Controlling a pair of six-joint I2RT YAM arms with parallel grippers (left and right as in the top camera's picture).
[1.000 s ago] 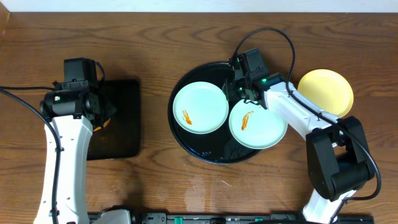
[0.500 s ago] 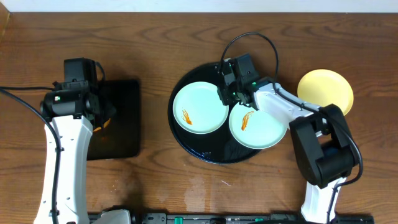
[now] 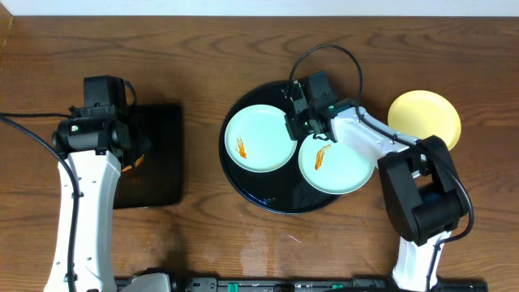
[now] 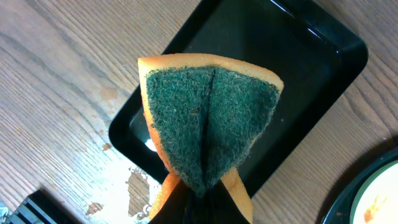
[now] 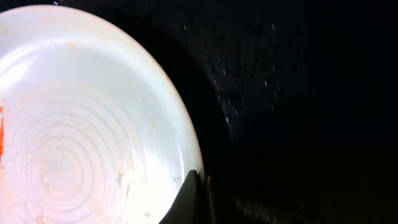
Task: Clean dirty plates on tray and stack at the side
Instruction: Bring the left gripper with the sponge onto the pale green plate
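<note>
Left gripper is clamped on a folded orange-and-green sponge, hanging over the rectangular tray out at nine o'clock. Over on the round tray, two smeared plates sit side by side: the left mint plate and the right mint plate. Right gripper is down between them at twelve o'clock, a finger against a plate rim; jaws shut. Yellow plate lies on the tabletop at three o'clock
</note>
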